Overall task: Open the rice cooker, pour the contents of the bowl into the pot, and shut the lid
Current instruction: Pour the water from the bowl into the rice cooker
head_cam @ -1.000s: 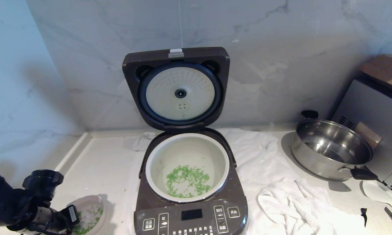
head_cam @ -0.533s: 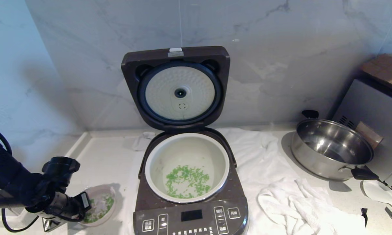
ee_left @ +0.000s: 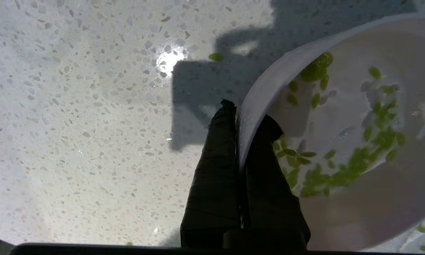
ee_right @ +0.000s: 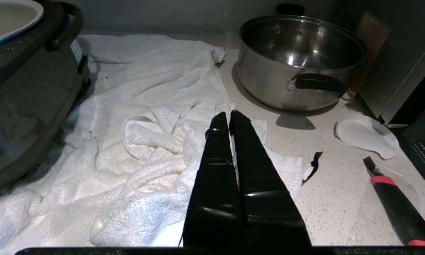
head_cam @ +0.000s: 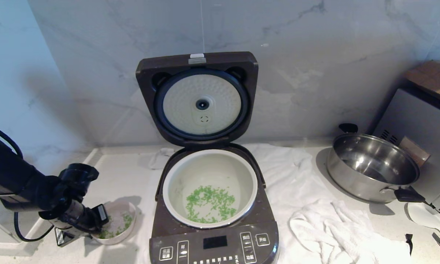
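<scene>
Left gripper (head_cam: 102, 216): fingers pinched together on the rim of the bowl (head_cam: 120, 220), one finger inside the wall, one outside, as the left wrist view shows. Bowl carried low over the counter (ee_left: 74, 124), beside the cooker's front left corner.

Contents of the bowl (ee_left: 339, 170): chopped green bits, gathered toward the side of the bowl nearest the inner finger; a loose bit lies on the counter beyond the fingertips.

Rice cooker (head_cam: 212, 234): just beside the bowl, on the far side from the arm. Pot (head_cam: 209, 157) seated in it, a scatter of green bits already on its floor.

Lid (head_cam: 198, 99): farther back, standing fully upright against the marble wall.

Right gripper (ee_right: 230, 122): fingers together, holding nothing, hanging over the white towel (ee_right: 145, 141) well away from the work; steel pan (ee_right: 300, 60) beyond it.

Hazards, judged: a thin rim pinch may let the bowl swivel or slip when tipped, spilling bits outside the pot; a low lift may knock the bowl against the cooker's side.
</scene>
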Tool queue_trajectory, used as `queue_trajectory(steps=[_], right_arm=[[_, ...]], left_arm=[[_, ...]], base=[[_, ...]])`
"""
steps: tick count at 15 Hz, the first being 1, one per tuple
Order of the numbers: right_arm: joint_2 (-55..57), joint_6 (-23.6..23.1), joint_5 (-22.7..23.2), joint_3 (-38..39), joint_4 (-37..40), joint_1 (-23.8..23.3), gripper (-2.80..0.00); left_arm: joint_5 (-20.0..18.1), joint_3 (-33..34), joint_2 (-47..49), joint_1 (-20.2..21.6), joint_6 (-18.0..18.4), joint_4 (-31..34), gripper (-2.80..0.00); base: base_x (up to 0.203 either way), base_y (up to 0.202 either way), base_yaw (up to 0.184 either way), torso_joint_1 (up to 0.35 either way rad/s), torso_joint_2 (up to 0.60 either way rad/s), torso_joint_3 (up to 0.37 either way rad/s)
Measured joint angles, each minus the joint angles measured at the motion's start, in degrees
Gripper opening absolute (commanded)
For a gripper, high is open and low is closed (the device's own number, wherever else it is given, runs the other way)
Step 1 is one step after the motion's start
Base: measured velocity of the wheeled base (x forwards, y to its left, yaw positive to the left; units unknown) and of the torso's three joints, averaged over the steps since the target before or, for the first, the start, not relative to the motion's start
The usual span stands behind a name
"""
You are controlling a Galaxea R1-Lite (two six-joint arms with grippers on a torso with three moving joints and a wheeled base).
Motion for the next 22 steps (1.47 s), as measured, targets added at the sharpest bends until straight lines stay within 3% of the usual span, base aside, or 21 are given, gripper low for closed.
queue_trajectory(steps=[5,12,22], right_arm=[[0.0,0.02,0.0,0.0,-0.02,-0.02,-2.8],[0.0,0.02,0.0,0.0,-0.02,0.0,-2.8],[0.0,0.01,0.0,0.0,-0.02,0.0,-2.8]], left_arm=[[-0.3,-8.52,-0.52,-1.41,-2.65,9.85,-2.8],[-0.4,-16.13,-0.52,-2.98,-4.3,14.86,-2.8],[-2.1,-30.41,-0.29,-3.31,-5.06,28.67,-2.8]], base=[[0.0,0.0,0.0,0.0,0.0,0.0],[0.0,0.0,0.0,0.0,0.0,0.0],[0.0,0.0,0.0,0.0,0.0,0.0]])
